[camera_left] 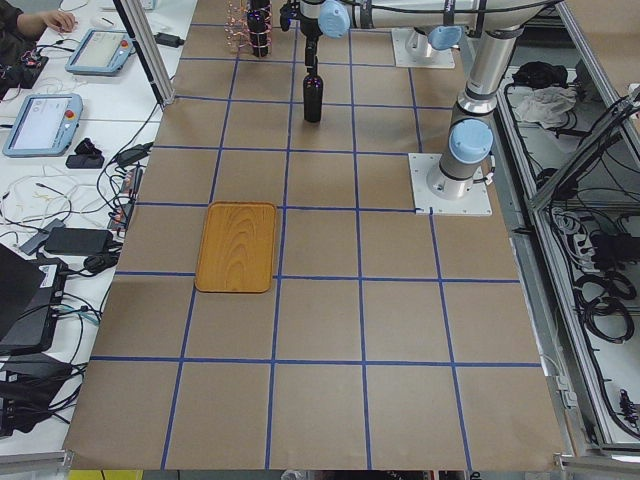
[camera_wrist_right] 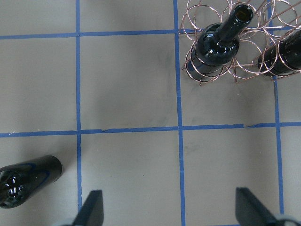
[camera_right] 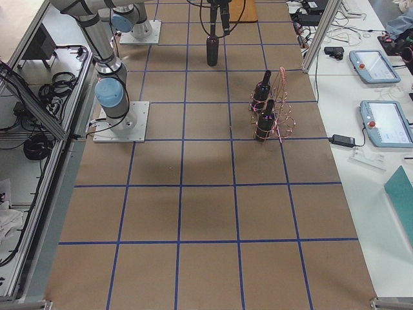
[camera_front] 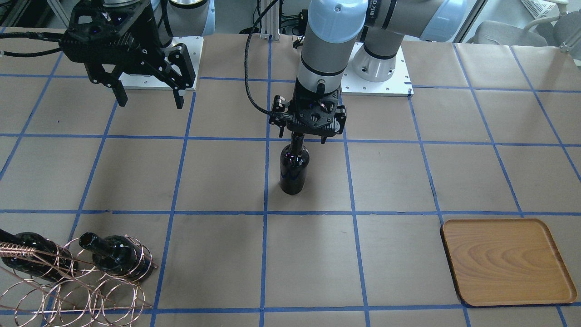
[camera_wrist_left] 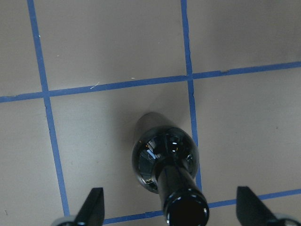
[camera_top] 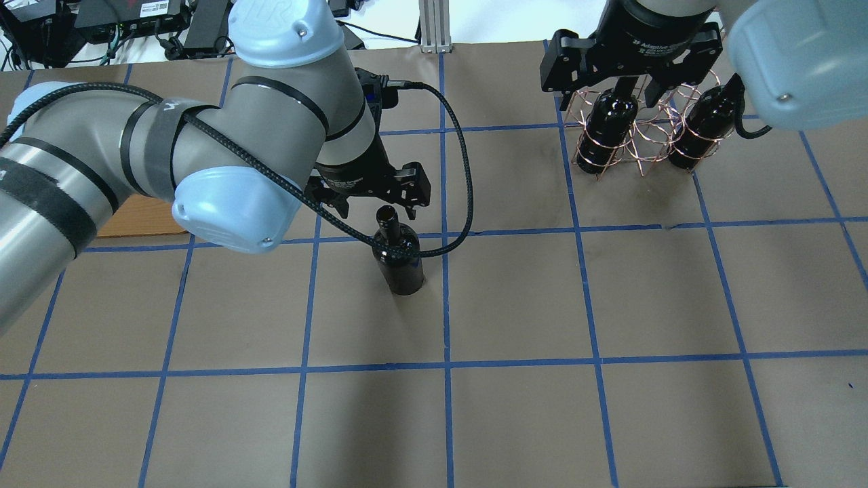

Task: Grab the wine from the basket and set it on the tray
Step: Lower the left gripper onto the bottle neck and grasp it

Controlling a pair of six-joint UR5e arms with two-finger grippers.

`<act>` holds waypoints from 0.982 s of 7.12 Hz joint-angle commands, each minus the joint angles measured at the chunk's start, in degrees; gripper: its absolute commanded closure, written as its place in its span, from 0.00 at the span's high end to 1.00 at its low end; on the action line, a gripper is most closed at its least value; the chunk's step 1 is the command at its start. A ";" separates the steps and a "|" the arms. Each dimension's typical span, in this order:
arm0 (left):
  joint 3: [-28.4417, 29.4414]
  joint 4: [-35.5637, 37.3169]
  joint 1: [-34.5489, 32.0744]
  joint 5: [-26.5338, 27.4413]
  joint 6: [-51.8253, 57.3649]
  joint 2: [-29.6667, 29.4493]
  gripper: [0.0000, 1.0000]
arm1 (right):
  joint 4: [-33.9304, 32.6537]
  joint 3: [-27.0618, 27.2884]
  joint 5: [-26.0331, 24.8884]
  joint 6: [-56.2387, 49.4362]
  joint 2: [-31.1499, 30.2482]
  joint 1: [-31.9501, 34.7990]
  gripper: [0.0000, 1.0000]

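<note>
One wine bottle (camera_front: pixel 294 168) stands upright on the table near its middle; it also shows in the overhead view (camera_top: pixel 400 261). My left gripper (camera_front: pixel 299 136) is open, its fingers (camera_wrist_left: pixel 94 209) wide on either side of the bottle's neck (camera_wrist_left: pixel 183 205), not touching it. Two more bottles (camera_front: pixel 115 256) (camera_front: pixel 27 254) lie in the copper wire basket (camera_front: pixel 77 286). My right gripper (camera_front: pixel 150 101) is open and empty, held high between the robot's base and the basket (camera_wrist_right: pixel 221 52). The wooden tray (camera_front: pixel 506 261) lies flat with nothing on it.
The table is covered in brown paper with a blue tape grid. The white arm base plates (camera_front: pixel 376 86) sit at the robot's side. In the overhead view the left arm hides most of the tray (camera_top: pixel 139 217).
</note>
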 commanded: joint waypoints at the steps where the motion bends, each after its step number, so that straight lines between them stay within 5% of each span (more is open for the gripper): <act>1: -0.06 -0.33 0.00 -0.23 -0.17 -0.75 0.87 | -0.21 0.02 0.02 -0.31 -0.06 0.03 1.00; 4: -0.14 -0.86 -0.09 -0.23 -0.09 -1.36 0.82 | -0.04 0.02 -0.07 -0.40 -0.06 -0.06 1.00; 6: -0.23 -1.30 -0.35 -1.27 0.26 -1.45 0.57 | -0.21 0.02 -0.16 -0.58 0.02 -0.32 1.00; 7: -0.23 -2.00 -0.36 -1.46 0.35 -1.45 0.31 | -0.56 -0.33 0.10 -0.58 0.11 -0.67 1.00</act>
